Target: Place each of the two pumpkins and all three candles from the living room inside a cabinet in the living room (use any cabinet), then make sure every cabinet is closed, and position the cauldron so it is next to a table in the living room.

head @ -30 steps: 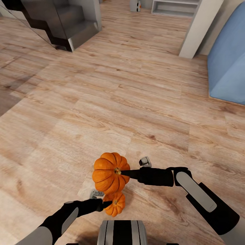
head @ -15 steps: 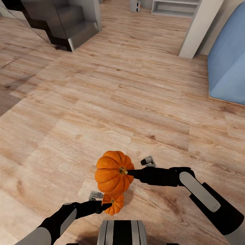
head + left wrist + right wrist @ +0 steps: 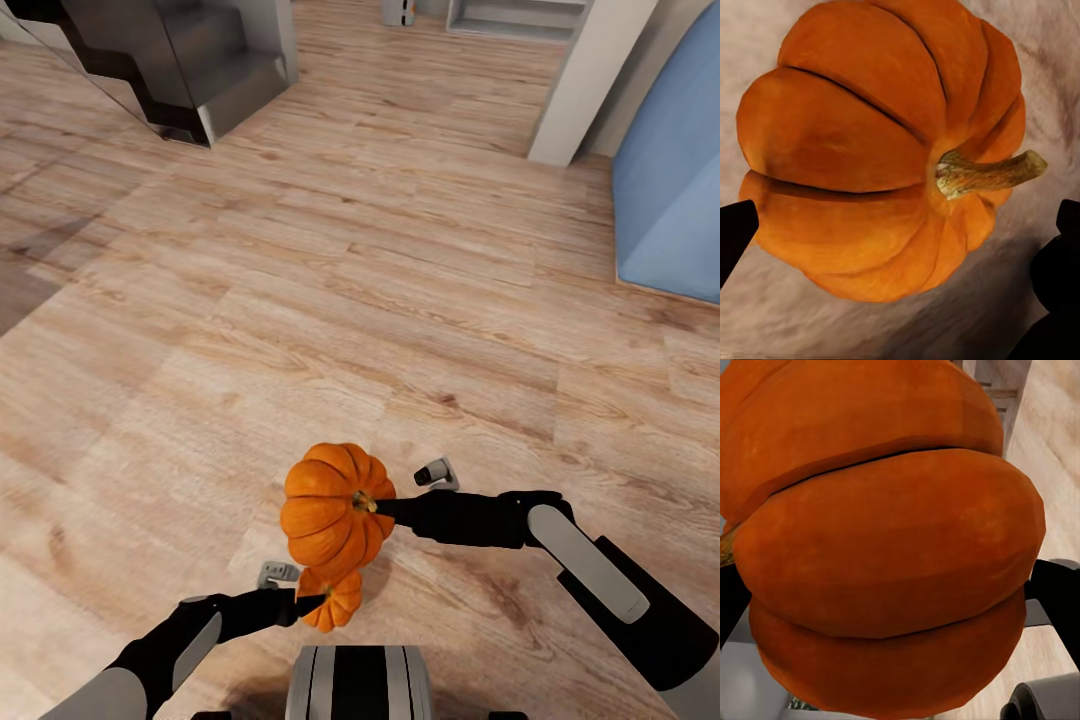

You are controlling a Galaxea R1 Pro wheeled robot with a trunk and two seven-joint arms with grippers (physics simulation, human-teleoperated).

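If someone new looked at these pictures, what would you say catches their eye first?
Two bright orange pumpkins stand out in front of the robot: the upper pumpkin held in the right gripper, the lower pumpkin on the wooden floor between the left gripper's open fingers. A blue sofa sits to the right, dark stairs at far left.

No writing, label, brand, number or sign can be read anywhere in these views; the pumpkins, the arms and the plank floor carry no lettering.
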